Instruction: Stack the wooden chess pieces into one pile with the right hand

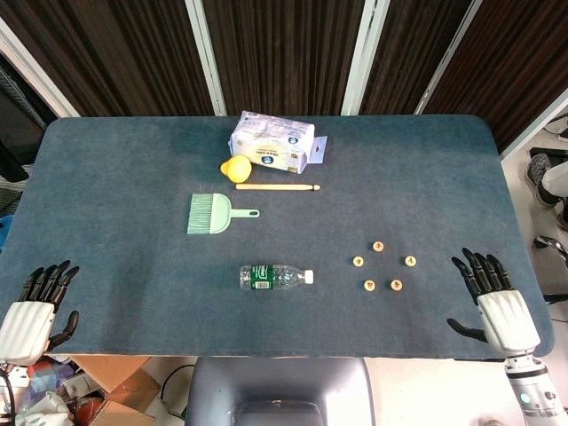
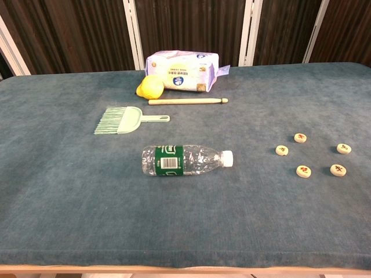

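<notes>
1. While the five chess pieces (image 1: 382,265) lie flat and apart near the table's (image 1: 133,177) right front, stacking is not begun.
2. Right hand (image 1: 493,300) hovers beside them, fingers spread, empty; left hand (image 1: 37,305) likewise.
3. Next, probably: pinch one piece.

Blue-grey felt-covered surface (image 1: 133,177), dark ribbed wall panels (image 1: 284,53) with white strips behind, cardboard boxes (image 1: 106,390) on floor
</notes>
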Robot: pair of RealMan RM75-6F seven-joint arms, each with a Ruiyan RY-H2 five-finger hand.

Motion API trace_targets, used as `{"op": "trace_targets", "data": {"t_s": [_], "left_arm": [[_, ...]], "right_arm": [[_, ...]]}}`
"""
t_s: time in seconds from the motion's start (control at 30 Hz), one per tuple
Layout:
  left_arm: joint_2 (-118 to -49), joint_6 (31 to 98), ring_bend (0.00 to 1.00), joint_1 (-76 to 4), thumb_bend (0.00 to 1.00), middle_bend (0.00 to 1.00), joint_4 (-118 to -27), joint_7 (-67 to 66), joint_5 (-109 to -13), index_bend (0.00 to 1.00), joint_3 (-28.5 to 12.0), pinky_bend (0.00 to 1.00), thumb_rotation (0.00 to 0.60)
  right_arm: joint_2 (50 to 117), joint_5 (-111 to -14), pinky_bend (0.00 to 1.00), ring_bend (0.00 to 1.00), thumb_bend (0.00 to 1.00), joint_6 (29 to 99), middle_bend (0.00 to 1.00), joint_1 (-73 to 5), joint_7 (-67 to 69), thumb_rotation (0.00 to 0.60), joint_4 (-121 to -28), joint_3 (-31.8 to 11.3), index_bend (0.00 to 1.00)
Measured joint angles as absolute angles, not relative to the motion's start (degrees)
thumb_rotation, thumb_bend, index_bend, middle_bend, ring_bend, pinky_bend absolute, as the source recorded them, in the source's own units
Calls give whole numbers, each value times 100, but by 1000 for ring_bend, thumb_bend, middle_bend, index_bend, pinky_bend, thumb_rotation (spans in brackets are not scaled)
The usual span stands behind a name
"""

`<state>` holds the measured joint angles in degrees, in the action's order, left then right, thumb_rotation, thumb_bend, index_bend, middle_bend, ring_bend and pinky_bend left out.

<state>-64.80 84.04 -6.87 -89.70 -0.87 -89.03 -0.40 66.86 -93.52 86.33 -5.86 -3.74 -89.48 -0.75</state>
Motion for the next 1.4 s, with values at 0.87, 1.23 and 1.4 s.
{"op": "trace_targets", "data": {"t_s": [0.87, 1.23, 1.4], "left_arm": [[-6453, 8395, 0, -679, 496, 0, -8990, -147, -8858, 7, -56, 0, 600], [-6453, 8403, 0, -679, 496, 0, -8987, -121, -8896, 0, -39, 0, 600], [-6452, 8431, 0, -662, 496, 0, -8985, -118, -8916, 0, -29, 0, 600]], "right_arm": [[7698, -9284, 0, 0, 308, 6330, 0, -2342, -1148, 600, -7933, -444, 463], [8493, -9069, 0, 0, 389, 5995, 0, -2709, -1365, 600, -7065, -356, 535], [8642, -9030, 0, 0, 390, 5943, 0, -2776, -1302, 600, -6911, -287, 534]]}}
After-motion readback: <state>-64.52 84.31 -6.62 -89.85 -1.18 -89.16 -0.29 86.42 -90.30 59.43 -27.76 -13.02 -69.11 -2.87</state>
